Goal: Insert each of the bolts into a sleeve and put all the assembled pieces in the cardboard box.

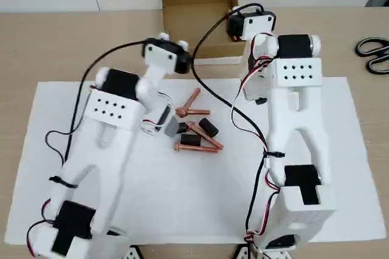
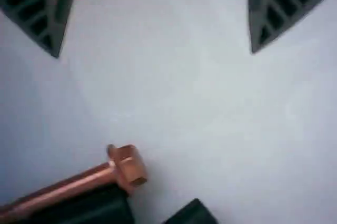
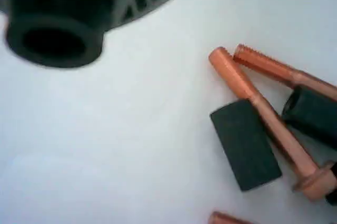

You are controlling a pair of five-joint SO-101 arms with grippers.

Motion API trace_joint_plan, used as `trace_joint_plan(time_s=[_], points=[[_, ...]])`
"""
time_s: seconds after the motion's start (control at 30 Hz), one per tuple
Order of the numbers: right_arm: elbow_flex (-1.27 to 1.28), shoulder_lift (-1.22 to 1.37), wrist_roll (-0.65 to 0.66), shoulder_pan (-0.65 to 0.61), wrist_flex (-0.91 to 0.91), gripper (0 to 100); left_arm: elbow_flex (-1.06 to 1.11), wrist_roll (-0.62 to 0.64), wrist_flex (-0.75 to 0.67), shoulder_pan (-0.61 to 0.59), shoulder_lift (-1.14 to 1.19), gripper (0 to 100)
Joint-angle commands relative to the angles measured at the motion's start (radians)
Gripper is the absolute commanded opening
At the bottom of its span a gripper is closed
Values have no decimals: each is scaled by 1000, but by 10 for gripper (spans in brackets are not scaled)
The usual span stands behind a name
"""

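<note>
Several copper bolts [image 1: 197, 112] and black sleeves [image 1: 208, 127] lie in a loose pile on the white sheet [image 1: 182, 198] between the arms. My left gripper [image 1: 159, 122] hangs low just left of the pile, open, with nothing between its fingers [image 2: 52, 19]; a bolt head [image 2: 129, 163] and a sleeve [image 2: 89, 208] lie just beyond its tips. My right gripper [image 1: 259, 98] is right of the pile, shut on a black sleeve [image 3: 52, 40] whose bore faces the camera. Near it lie a bolt [image 3: 263, 108] and another loose sleeve [image 3: 245, 145].
The cardboard box [image 1: 200, 22] stands open at the table's back, behind the arms. Scissors [image 1: 374, 47] lie at the far right, off the sheet. Black cables run from the arms across the back of the sheet. The sheet's front half is bare.
</note>
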Motion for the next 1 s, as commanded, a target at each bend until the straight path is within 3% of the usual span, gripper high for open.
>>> trace_joint_plan(time_s=[0.0,0.27,0.37,0.63,0.97], points=[[-3,-68,-9,8,8,6,-42,60,11,55,-2,197],[-2,-65,-11,7,7,6,13,459,-20,107,-2,145],[-2,-65,-12,5,7,6,25,523,-35,141,-2,145],[-2,-65,-12,4,8,6,231,816,-482,176,-2,142],[-2,-65,-12,2,8,6,418,836,-766,176,-2,141]])
